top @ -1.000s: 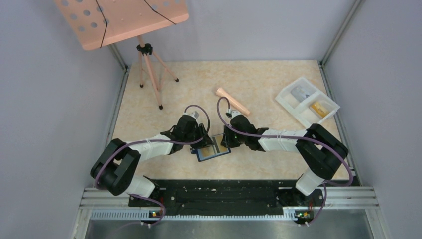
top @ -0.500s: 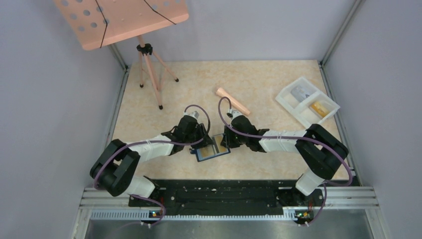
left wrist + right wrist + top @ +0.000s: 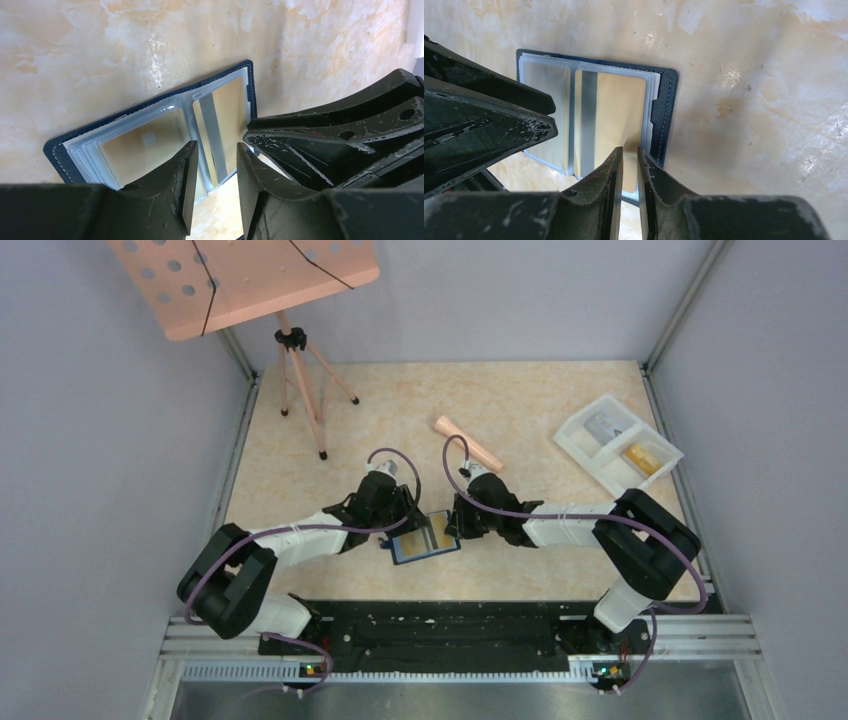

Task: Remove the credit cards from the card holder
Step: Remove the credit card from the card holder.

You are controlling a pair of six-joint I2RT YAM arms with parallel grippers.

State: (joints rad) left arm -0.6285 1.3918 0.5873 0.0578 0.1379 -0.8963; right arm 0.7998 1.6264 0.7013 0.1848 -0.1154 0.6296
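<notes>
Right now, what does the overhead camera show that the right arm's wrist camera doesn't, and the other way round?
Only overhead: both whole arms, the pink music stand at the back left, a tan stick, and the white tray at the far right.

Only the right wrist view: the narrow gap between the right gripper's fingers, at the tan-gold card's near edge.

Both: the open card holder lying on the table, with the left gripper over its other half.
</notes>
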